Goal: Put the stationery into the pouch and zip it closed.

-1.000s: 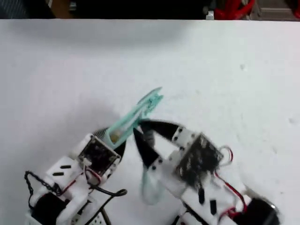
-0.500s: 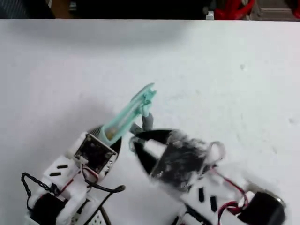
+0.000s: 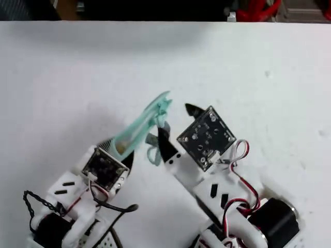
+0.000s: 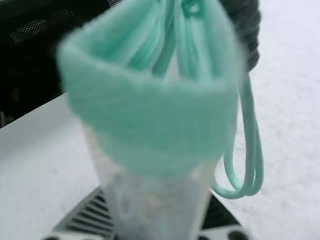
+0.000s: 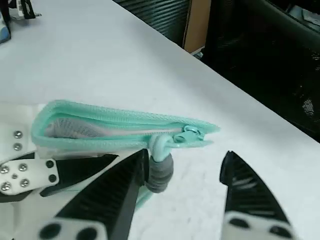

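Pincer (image 5: 186, 156) of right arm agape beside tilted pouch (image 5: 100, 131).

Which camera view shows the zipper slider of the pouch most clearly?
The right wrist view: the zipper slider shows side-on and unobstructed near the end of the pouch. In the high view it is small at the pouch's far end; in the left wrist view the frame edge cuts it.

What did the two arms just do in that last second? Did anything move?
The right hand swung up the table along the pouch, from about its middle towards the zip end. Its jaws are still open and grip nothing. The pouch's raised tip drifted slightly to the left. The left hand kept its hold on the pouch's lower end, with the pouch tilted up off the table.
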`<action>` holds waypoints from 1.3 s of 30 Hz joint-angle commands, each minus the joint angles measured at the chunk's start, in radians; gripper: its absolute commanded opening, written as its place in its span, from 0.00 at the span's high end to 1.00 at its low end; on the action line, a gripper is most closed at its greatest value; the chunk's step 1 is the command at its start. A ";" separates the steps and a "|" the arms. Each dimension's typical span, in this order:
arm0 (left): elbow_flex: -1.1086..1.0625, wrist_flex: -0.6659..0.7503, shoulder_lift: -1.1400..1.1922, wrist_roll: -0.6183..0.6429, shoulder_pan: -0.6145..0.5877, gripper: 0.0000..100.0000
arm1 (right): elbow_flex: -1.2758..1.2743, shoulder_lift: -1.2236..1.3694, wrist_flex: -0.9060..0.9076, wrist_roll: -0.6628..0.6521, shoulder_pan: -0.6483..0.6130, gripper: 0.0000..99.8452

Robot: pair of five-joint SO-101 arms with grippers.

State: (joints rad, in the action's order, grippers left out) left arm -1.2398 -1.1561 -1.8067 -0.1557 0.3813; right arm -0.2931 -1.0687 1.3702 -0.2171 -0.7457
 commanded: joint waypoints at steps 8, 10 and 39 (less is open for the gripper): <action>0.025 0.011 -0.021 -0.009 -0.002 0.98 | 0.020 0.002 -0.041 0.041 -0.001 0.77; 0.025 0.011 -0.021 -0.009 -0.002 0.98 | 0.017 0.005 -0.051 0.041 -0.001 0.77; 0.025 0.009 -0.021 -0.009 -0.004 0.98 | 0.015 0.140 -0.031 -0.074 -0.239 0.98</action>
State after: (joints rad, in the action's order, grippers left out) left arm -1.2398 -1.1561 -1.8067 -0.1542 0.3782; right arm -0.2793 -0.9383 1.3180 -0.2616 -0.8853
